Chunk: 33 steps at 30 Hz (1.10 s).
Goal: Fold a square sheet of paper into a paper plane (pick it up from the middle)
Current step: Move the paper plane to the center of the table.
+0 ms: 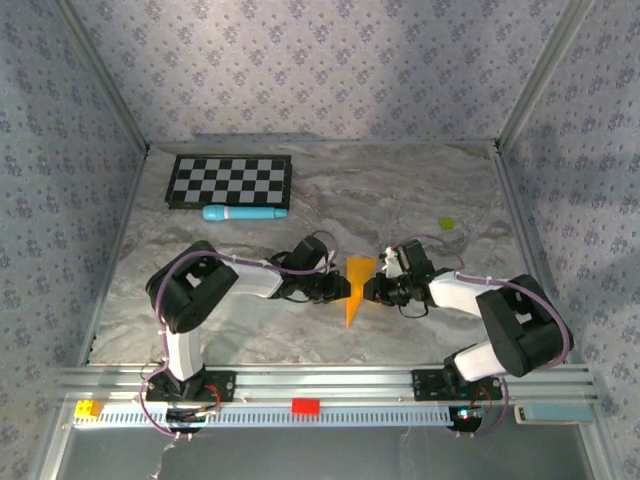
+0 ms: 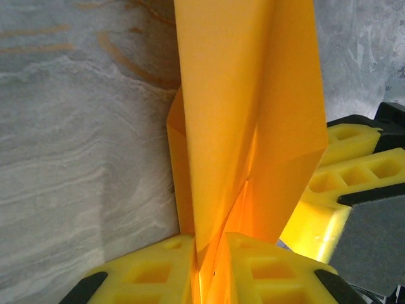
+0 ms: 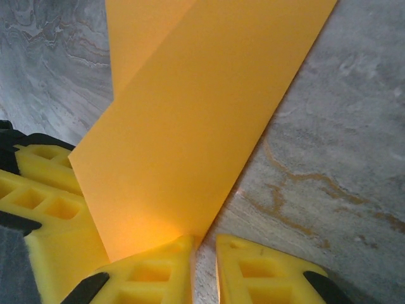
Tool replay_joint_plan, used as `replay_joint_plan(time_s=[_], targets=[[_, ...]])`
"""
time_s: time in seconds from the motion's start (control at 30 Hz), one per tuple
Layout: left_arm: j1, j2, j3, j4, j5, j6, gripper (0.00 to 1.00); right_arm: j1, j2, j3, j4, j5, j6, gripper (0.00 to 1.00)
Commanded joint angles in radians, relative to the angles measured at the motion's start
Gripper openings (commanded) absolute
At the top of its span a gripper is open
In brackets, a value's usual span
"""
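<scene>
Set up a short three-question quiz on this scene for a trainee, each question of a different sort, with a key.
1. True or false: the folded orange paper lies flat on the checkerboard.
2. Which thing lies just beside the checkerboard's near edge? A) a light-blue cylinder B) a mug C) a pair of scissors
3. Fill in: the left gripper is partly open around the ____.
Key: 1 false; 2 A; 3 folded orange paper.
</scene>
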<state>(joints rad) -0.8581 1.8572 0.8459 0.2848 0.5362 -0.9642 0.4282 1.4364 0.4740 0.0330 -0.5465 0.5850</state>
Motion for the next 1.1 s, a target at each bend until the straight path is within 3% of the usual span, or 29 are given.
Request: replay_joint_plan(time_s=[0.0, 0.17, 0.43, 0.57, 0.8, 1.07], targets=[[-0.002, 0.020, 0.021, 0.048, 0.040, -0.013, 0.19, 0.019, 0.024, 0.019, 0.035, -0.021, 0.009, 0.17], [-0.002, 0.022, 0.019, 0.067, 0.057, -0.020, 0.19, 0.020, 0.022, 0.017, 0.034, -0.021, 0.008, 0.17], [-0.002, -0.034, 0.003, 0.030, 0.004, -0.011, 0.05, 0.017, -0.005, 0.014, 0.022, -0.002, 0.012, 0.18], [-0.005, -0.138, 0.017, -0.174, -0.166, 0.056, 0.02, 0.007, -0.067, 0.012, -0.018, 0.045, 0.011, 0.21], [-0.014, -0.235, 0.159, -0.709, -0.537, 0.140, 0.00, -0.018, -0.168, 0.008, -0.059, 0.086, 0.024, 0.22], [-0.039, -0.192, 0.236, -0.848, -0.616, 0.165, 0.00, -0.020, -0.218, 0.019, -0.063, 0.072, 0.035, 0.24]])
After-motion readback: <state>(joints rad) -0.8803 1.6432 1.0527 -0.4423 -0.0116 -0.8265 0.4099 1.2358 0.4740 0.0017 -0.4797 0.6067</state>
